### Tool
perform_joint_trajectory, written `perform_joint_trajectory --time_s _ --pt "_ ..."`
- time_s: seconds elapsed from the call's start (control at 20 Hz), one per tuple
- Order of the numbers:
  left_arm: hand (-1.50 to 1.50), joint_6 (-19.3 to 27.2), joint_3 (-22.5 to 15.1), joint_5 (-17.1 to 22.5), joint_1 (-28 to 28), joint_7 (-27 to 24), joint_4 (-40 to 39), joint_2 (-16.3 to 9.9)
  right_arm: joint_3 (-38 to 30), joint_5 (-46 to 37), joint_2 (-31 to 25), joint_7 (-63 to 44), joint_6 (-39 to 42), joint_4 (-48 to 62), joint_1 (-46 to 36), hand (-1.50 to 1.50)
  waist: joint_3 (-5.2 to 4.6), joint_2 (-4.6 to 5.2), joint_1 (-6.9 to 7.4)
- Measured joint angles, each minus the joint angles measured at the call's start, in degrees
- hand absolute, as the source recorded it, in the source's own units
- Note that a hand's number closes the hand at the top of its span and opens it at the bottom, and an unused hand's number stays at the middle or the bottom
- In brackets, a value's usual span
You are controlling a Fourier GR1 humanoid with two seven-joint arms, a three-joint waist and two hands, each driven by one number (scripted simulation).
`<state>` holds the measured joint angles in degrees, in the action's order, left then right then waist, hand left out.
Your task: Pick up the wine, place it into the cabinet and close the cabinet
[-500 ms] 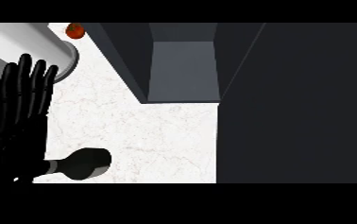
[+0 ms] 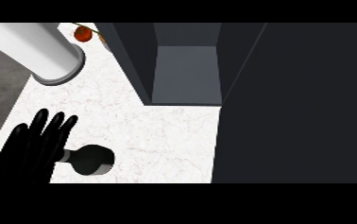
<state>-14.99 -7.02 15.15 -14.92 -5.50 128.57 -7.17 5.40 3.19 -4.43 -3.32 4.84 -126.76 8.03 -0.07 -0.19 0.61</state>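
Observation:
The wine bottle (image 2: pixel 92 160) is dark and stands on the white marble counter (image 2: pixel 160 138) near the front left, seen from above. My left hand (image 2: pixel 35 145) is just left of it, fingers straight and pointing away from me, open, with its side close to the bottle's pale neck part. Whether they touch I cannot tell. The dark cabinet (image 2: pixel 185 72) stands open at the back centre, its grey inside bare. My right hand shows nowhere.
A wide dark panel (image 2: pixel 286 105), the cabinet's door side, fills the right of the view. A white cylinder (image 2: pixel 45 50) stands at the back left, with a red tomato (image 2: pixel 83 34) behind it. The counter's left edge runs close to my left hand.
My left hand has drawn back toward me, from beside the white cylinder down to beside the wine bottle. The bottle and cabinet have not moved.

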Motion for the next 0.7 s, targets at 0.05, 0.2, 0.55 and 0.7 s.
perform_joint_trajectory --time_s 0.05,0.2,0.55,0.7 --pt "-1.50 -0.93 -1.02 1.59 -2.37 0.50 1.58 -0.08 0.53 0.80 -0.32 -0.77 0.78 -0.71 0.29 -1.50 0.01 -0.05 0.13" --pt "-1.50 -2.60 -3.41 4.45 -8.69 1.70 6.34 -0.39 2.58 2.02 -0.89 -5.15 1.54 -5.31 1.34 -1.50 0.02 -0.11 0.10" --pt "-1.50 -2.89 -9.49 4.32 -16.25 3.65 8.13 -0.49 1.19 6.05 -2.32 -13.59 1.19 -11.32 -0.70 -1.50 0.07 -0.06 0.11" --pt "-1.50 -2.73 -11.56 3.95 -18.21 3.40 8.45 -0.54 2.13 5.54 -1.94 -15.11 0.50 -12.17 -0.99 -1.50 0.07 -0.09 0.05"
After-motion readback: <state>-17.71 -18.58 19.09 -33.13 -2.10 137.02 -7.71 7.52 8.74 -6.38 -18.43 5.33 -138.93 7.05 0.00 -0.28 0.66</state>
